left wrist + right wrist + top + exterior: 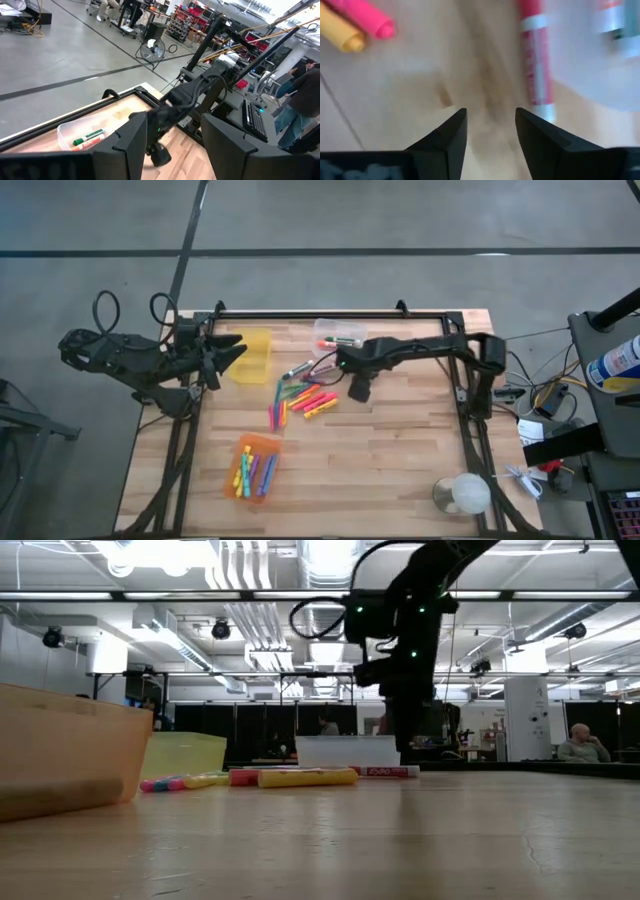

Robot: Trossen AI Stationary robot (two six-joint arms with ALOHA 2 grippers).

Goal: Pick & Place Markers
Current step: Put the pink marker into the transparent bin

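Markers are partly sorted, by the look of it. The orange bin [256,463] near the front of the worktop [400,460] already holds several, and the clear bin [338,332] at the back holds at least two, one green-capped and one red. The yellow bin [252,354] shows nothing inside from above. A loose heap of markers [300,397] in pink, orange, yellow, green and blue lies in the middle of the worktop, so a good share of the job looks undone.

The right pincer [490,132] hangs low over bare wood with its jaws apart and nothing between them; a red marker [535,60] lies just beside one finger, next to the clear bin. The red one seems the likely next pick. The left pincer [172,137] waits at the left edge near the yellow bin, part open and empty.

A cup with a white ball [462,494] sits at the front right corner, well apart from the work. Little blocks the way, though the heaped markers overlap and touch, which may make a clean single grasp awkward.
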